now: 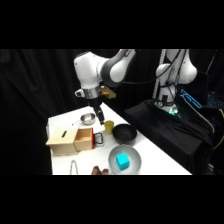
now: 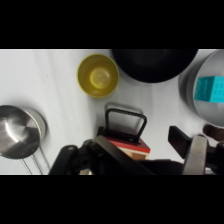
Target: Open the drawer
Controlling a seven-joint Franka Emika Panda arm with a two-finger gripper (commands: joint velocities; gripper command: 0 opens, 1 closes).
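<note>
Side view shows the drawer (image 1: 84, 139) already pulled partway out of its light tan wooden box (image 1: 61, 141), with the reddish-orange front standing clear of the box face; from this I judge the opening is well under way, though whether it has reached full travel cannot be told. The claw (image 1: 99, 120) hangs well above and slightly behind the drawer's loop handle (image 1: 99, 139), on the side away from the box. The claw is spread wide open, and it does not appear to be pinching the handle in either view.

Wrist view puts the handle (image 2: 125, 122) directly ahead of the claw's black linkage: a thin, dark-looking rectangular wire loop, standing off the red front (image 2: 125, 144), which is flat and matte.

Ahead of the claw and to the left sits a small yellow cup (image 2: 98, 75), round and glossy like plastic. Ahead and to the right lies a black bowl (image 2: 152, 64), smooth and dark. Far right is a grey bowl (image 2: 192, 87) holding a cyan cube (image 2: 208, 89) with crisp edges. To the left, a polished steel measuring cup (image 2: 19, 131) reflects light. The desk (image 2: 45, 75) is plain white and smooth.
</note>
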